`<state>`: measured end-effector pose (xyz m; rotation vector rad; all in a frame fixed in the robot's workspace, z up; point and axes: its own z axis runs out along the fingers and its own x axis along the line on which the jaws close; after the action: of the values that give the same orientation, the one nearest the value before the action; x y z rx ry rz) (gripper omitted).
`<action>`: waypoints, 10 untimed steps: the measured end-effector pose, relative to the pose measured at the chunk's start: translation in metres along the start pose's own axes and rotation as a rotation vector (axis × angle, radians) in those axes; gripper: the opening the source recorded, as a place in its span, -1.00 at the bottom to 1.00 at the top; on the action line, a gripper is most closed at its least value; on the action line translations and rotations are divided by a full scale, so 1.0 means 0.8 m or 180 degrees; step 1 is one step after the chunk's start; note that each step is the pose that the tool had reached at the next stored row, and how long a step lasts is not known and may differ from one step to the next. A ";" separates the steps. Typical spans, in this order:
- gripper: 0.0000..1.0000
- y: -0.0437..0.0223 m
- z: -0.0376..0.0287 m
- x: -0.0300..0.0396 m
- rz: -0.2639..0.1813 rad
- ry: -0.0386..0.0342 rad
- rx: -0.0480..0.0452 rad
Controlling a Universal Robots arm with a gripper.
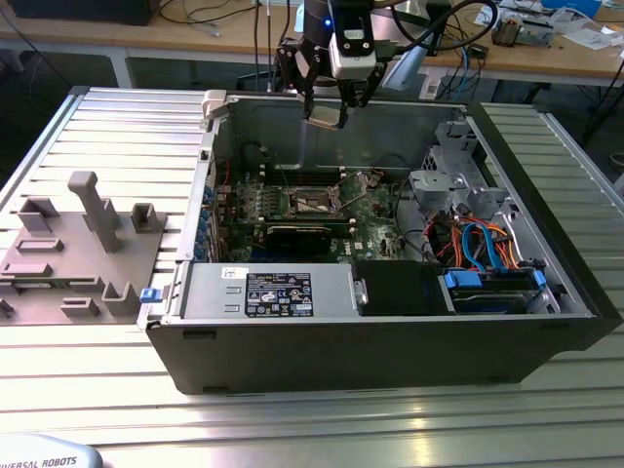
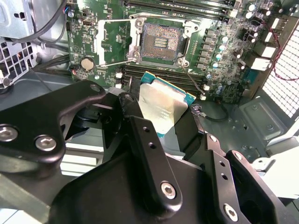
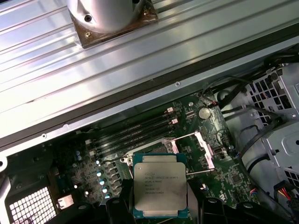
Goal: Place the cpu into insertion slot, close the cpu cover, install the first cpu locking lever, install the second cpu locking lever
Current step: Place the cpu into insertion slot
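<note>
My gripper (image 1: 328, 109) hangs above the open black computer case, shut on the cpu (image 1: 326, 117). The cpu (image 3: 160, 184) is a flat square chip with a silvery top and a green edge, tilted between the black fingers (image 2: 142, 135). Below it on the green motherboard (image 2: 88, 28) lies the insertion slot (image 2: 161, 41), a dark square socket with bare contacts and nothing in it. The cpu cover (image 2: 106, 41), a thin metal frame, stands swung open beside the slot. Two thin wire levers (image 2: 114, 63) stick out from the slot's corners, unlatched. In the exterior view the slot (image 1: 314, 203) is well below the gripper.
The case's walls (image 1: 390, 346) surround the board. A long black card (image 1: 297, 234) and a power supply (image 1: 268, 292) sit in front of the slot. A drive cage (image 1: 439, 180) with orange and blue cables (image 1: 483, 244) is at the exterior view's right. A grey fixture (image 1: 78, 244) lies outside the case.
</note>
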<state>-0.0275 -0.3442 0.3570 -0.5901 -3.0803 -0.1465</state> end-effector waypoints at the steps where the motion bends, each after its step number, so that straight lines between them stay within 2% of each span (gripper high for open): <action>1: 0.08 0.0000 0.0000 0.0000 0.0005 -0.0001 0.0000; 10: 0.08 0.0000 0.0000 0.0000 0.0020 -0.0002 0.0000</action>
<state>-0.0275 -0.3442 0.3570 -0.6001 -3.0787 -0.1465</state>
